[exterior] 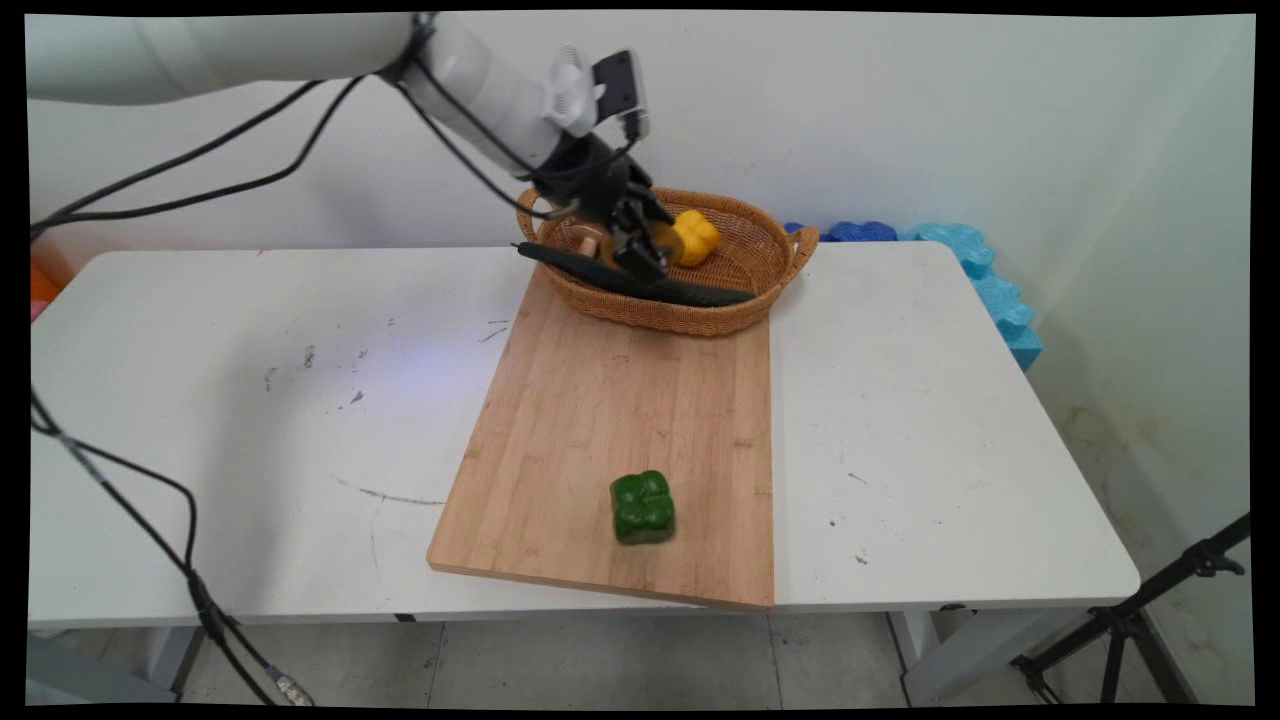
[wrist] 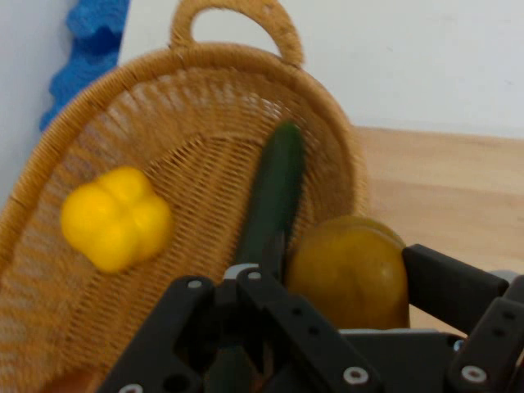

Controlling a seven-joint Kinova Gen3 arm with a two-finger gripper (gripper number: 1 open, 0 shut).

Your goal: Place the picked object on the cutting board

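My gripper (exterior: 648,252) hangs over the left part of a wicker basket (exterior: 790,250) at the far end of a wooden cutting board (exterior: 600,400). In the hand view the gripper (wrist: 348,274) has a finger on each side of a round ochre fruit (wrist: 348,266) and is shut on it. A dark green cucumber (exterior: 690,292) lies across the basket, its left end sticking out over the rim. The cucumber (wrist: 274,188) runs just beside the fruit. A yellow pepper (exterior: 695,237) sits deeper in the basket (wrist: 237,57), to the left of the cucumber in the hand view (wrist: 117,217).
A green pepper (exterior: 642,507) stands on the near part of the board. A small tan thing (exterior: 590,241) shows in the basket behind the gripper. Blue foam pieces (exterior: 990,280) line the table's far right edge. A black tripod (exterior: 1150,610) stands on the floor at right.
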